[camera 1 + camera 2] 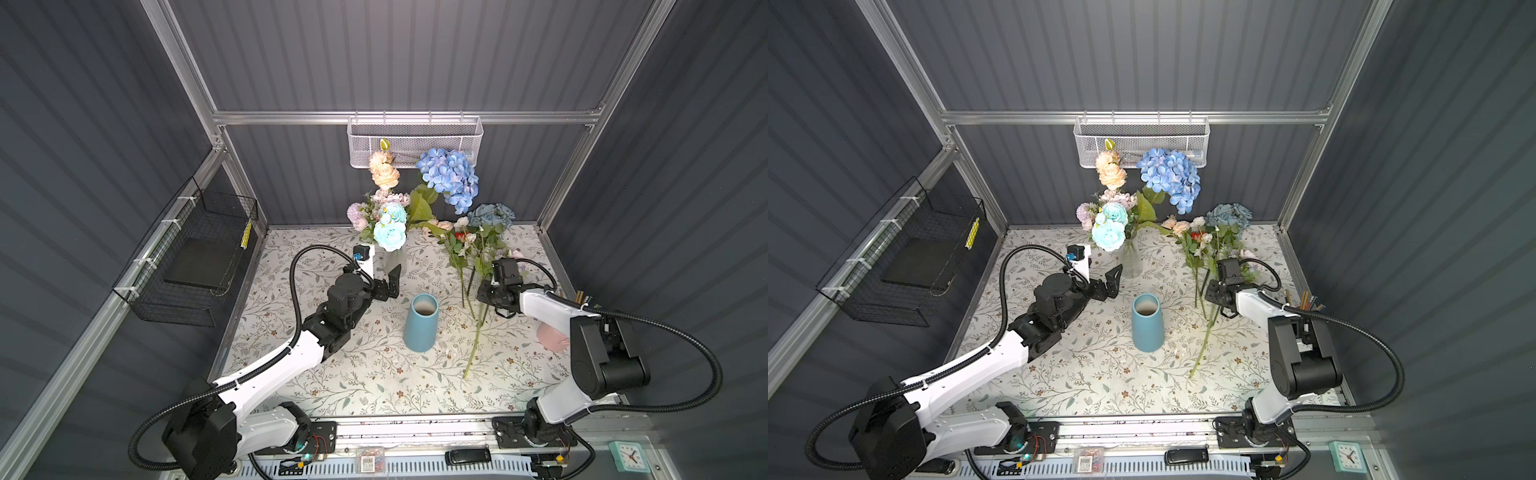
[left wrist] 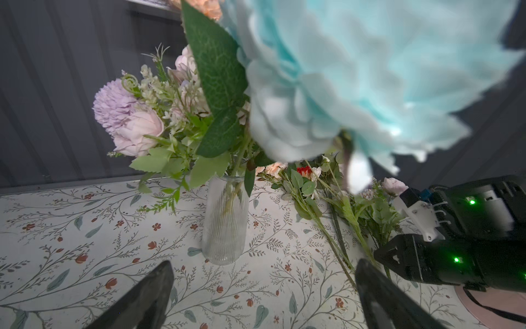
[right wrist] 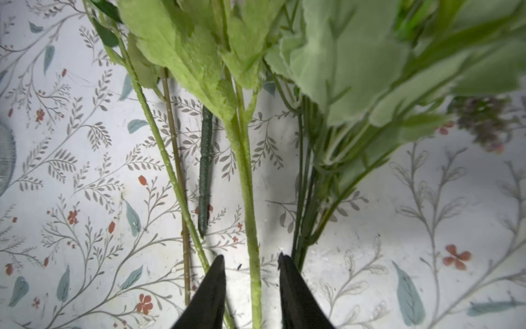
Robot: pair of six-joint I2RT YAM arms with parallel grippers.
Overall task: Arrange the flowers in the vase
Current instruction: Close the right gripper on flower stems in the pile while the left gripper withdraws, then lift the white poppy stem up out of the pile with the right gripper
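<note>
There's the left hand (image 2: 264,267) gaping wide, arm stretched forward; right hand (image 3: 251,257) pitched low, jaws narrowly apart.

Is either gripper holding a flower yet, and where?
Not yet. Right gripper straddles a light-green stem below its leaves, jaws not touching; left gripper open, empty.

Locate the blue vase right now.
In both top views the blue vase stands upright mid-table, nearer the robot than the glass vase, with loose flower stems lying to its right.
</note>
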